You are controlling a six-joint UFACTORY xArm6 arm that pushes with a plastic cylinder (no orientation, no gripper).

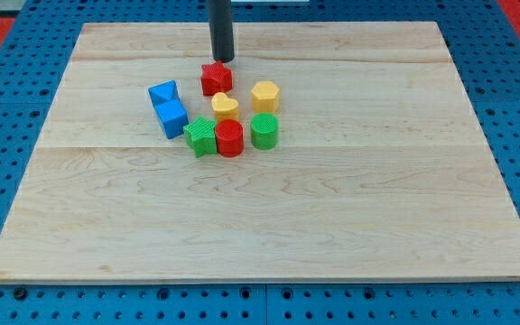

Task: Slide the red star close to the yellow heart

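While the red star (216, 78) sits in the upper middle of the wooden board (350, 208), my tip (222, 60) stands just off its edge at about 12 o'clock, so close that contact cannot be ruled in or out. No jaws exist on this arm; it ends in a plain dark rod. One star point seems to face 12 o'clock, toward the view's top, though the block is small, and no long axis can be made out.

At 5 o'clock from the star, just beside it, lies the yellow heart (226, 106). A yellow hexagonal block (264, 95) sits near the heart at 2 o'clock. Below the heart, a row runs across: a green star (201, 136) at 7 o'clock, a red cylinder (229, 138) at 6 o'clock touching the green star, and a green cylinder (264, 131) at 4 o'clock. Two blue blocks, one (162, 92) above the other (171, 117) and touching it, lie at 9 o'clock from the heart.
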